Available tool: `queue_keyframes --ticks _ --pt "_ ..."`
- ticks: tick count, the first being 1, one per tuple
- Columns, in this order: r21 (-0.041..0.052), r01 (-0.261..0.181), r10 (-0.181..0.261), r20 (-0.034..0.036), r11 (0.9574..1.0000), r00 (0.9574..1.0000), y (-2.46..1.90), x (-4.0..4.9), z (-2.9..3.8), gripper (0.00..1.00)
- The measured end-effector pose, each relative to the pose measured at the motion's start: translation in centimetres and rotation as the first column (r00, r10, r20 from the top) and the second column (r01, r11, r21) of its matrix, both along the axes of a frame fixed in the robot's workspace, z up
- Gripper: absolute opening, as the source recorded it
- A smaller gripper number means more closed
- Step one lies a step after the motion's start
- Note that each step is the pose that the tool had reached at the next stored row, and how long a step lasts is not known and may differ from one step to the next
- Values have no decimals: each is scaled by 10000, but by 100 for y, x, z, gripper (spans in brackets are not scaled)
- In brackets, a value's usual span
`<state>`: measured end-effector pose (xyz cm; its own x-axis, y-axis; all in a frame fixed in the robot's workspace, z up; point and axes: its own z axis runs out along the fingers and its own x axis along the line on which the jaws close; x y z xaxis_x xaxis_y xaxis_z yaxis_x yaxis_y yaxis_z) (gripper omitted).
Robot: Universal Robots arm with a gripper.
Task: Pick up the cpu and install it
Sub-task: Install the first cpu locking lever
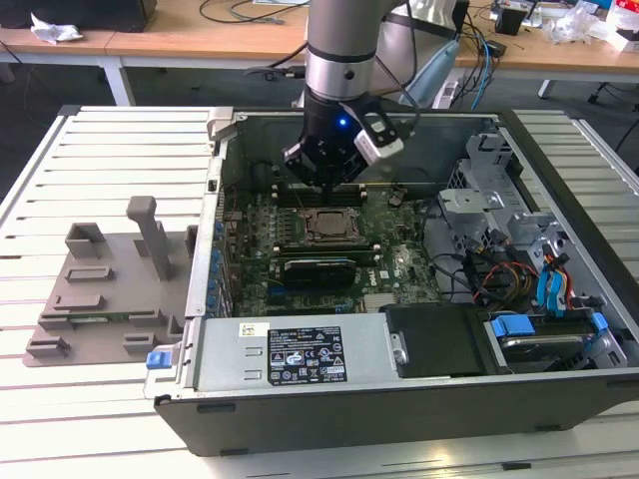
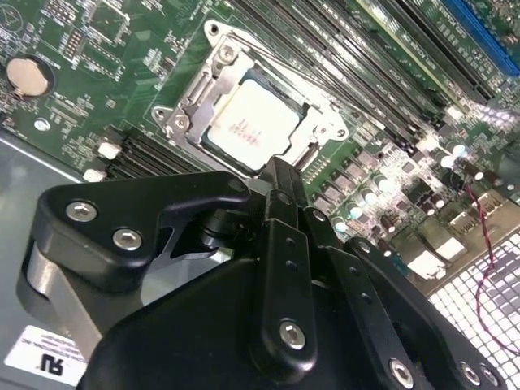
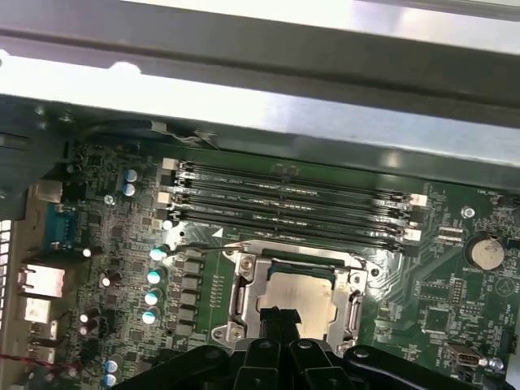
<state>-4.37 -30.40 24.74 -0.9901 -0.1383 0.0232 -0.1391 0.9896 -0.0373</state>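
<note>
The cpu (image 2: 252,126), a pale silver square chip, lies flat inside the metal-framed socket (image 2: 193,91) of the green motherboard (image 2: 89,49). The first wrist view shows the cpu (image 3: 301,294) in the socket frame (image 3: 240,297) just beyond my fingertips. My gripper (image 2: 280,172) hangs a little above the socket's edge with its black fingers pressed together and nothing between them. In the exterior view the gripper (image 1: 324,182) hovers inside the open computer case (image 1: 399,399), right over the socket (image 1: 324,228).
Black memory slots (image 3: 292,203) run beside the socket, and the case wall (image 3: 268,106) rises past them. Drive cages and cables (image 1: 519,259) fill the case on the exterior view's right. A grey plastic holder block (image 1: 110,289) with upright posts sits outside the case.
</note>
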Motion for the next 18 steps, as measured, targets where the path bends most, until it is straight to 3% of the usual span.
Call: queue_keyframes --ticks 8,14,18 --pt "1 1 -1 1 10000 10000 29 -229 0 11" --pt "0 2 -2 12 10000 10000 85 -407 1 11" --pt "1 1 -1 42 10000 10000 120 -470 17 11"
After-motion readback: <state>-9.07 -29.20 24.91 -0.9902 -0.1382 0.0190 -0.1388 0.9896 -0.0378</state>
